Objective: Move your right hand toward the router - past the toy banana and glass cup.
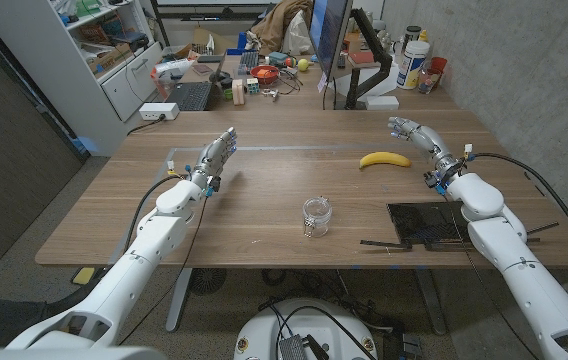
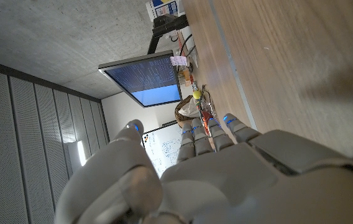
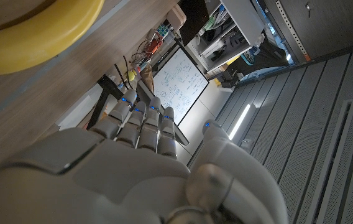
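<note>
I see one toy banana (image 1: 384,159), one glass cup (image 1: 316,217), one router (image 1: 425,223) — my right hand (image 1: 416,135) holds nothing, fingers apart.

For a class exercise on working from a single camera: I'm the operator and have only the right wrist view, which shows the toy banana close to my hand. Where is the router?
Observer: In the head view the router lies flat on the table's right side, beside the right forearm and nearer the robot than the right hand.
Operator: And the glass cup?
Observer: The glass cup stands upright mid-table, to the router's left and apart from it.
Operator: Is the left hand near any of this?
Observer: No. The left hand is over the table's left side, holding nothing, well away from the toy banana.
</note>
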Controlling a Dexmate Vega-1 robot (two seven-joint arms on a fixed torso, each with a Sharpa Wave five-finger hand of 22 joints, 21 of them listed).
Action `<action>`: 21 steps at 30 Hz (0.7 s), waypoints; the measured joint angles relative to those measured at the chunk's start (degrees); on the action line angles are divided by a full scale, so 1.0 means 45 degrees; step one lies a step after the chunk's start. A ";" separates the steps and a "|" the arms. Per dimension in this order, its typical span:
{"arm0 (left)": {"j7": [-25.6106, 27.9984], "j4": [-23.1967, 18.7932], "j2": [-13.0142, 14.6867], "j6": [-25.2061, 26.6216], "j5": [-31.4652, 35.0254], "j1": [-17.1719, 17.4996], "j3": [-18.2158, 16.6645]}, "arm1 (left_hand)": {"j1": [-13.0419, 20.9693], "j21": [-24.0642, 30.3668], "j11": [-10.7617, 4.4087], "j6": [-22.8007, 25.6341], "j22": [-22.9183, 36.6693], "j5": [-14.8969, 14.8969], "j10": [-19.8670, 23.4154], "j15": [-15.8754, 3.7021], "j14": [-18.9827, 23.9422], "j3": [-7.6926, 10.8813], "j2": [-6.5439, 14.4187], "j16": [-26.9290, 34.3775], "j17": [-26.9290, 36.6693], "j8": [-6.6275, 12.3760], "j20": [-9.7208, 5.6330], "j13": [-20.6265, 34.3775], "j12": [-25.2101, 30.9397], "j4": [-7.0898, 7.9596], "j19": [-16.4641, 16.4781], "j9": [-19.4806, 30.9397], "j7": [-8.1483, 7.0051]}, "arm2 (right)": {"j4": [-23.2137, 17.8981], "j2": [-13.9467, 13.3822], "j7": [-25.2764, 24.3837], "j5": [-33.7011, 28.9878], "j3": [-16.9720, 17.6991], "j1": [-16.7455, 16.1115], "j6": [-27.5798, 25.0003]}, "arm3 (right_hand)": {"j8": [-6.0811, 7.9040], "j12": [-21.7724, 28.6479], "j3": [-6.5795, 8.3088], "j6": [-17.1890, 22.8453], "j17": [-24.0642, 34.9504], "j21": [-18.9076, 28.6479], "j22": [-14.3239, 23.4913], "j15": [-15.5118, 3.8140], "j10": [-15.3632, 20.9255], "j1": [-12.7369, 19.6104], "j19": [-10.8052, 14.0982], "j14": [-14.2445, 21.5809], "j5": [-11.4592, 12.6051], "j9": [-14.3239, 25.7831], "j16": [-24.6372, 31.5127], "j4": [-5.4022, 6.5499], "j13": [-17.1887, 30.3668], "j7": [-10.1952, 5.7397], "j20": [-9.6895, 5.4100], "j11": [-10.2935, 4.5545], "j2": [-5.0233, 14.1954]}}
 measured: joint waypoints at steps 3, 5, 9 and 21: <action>-0.0008 0.0000 0.0001 0.0009 0.0024 -0.0034 0.0000 | 0.0000 0.0000 0.0000 0.0000 -0.0001 0.0000 0.0000 0.0000 0.0000 0.0000 0.0000 0.0000 0.0000 0.0000 0.0000 0.0000 0.0000 0.0000 0.0000 0.0000 0.0000 | -0.0261 -0.0074 -0.0048 -0.0033 0.0136 -0.0196 -0.0022 | 0.0000 0.0000 0.0000 0.0000 0.0000 0.0000 0.0000 0.0000 0.0000 0.0000 0.0000 -0.0001 0.0000 0.0000 0.0000 0.0000 0.0000 0.0000 0.0000 0.0000 0.0000; -0.0008 0.0006 0.0001 0.0009 0.0024 -0.0066 0.0001 | 0.0000 0.0000 0.0000 0.0000 0.0000 0.0000 0.0000 0.0000 0.0000 0.0000 0.0000 0.0000 0.0000 0.0000 0.0000 0.0000 0.0000 0.0000 0.0000 0.0000 0.0000 | -0.0261 -0.0074 -0.0097 -0.0059 0.0136 -0.0196 -0.0039 | 0.0000 0.0000 0.0000 0.0000 0.0000 0.0000 0.0000 0.0000 0.0048 0.0000 -0.0001 -0.0001 0.0000 0.0000 0.0000 0.0000 0.0000 0.0000 0.0000 -0.0048 0.0000; -0.0008 0.0041 0.0003 0.0009 0.0024 -0.0133 0.0029 | 0.0000 0.0000 0.0000 0.0000 0.0000 0.0000 0.0000 0.0000 0.0000 0.0000 0.0000 0.0000 0.0000 0.0001 0.0000 0.0000 0.0000 0.0000 0.0000 0.0000 0.0000 | -0.0261 -0.0074 -0.0208 -0.0095 0.0136 -0.0196 -0.0073 | 0.0000 -0.0001 0.0000 0.0000 -0.0001 -0.0049 0.0000 -0.0050 0.0068 0.0000 -0.0001 0.0049 0.0000 0.0000 0.0000 0.0000 0.0000 0.0000 0.0000 -0.0068 0.0000; -0.0195 0.0136 0.0002 -0.0063 0.0121 -0.0283 0.0135 | 0.0000 0.0000 0.0000 -0.0001 0.0000 0.0000 0.0000 0.0000 0.0000 -0.0053 0.0000 0.0000 0.0000 0.0001 0.0000 0.0000 0.0000 -0.0053 0.0000 0.0000 0.0000 | -0.1338 -0.0169 -0.0474 -0.0235 0.0846 -0.1134 -0.0150 | 0.0000 -0.0002 0.0000 -0.0002 -0.0001 -0.0126 -0.0001 -0.0068 0.0137 0.0000 0.0046 0.0067 0.0000 0.0000 0.0000 0.0001 0.0000 0.0000 -0.0047 0.0002 0.0000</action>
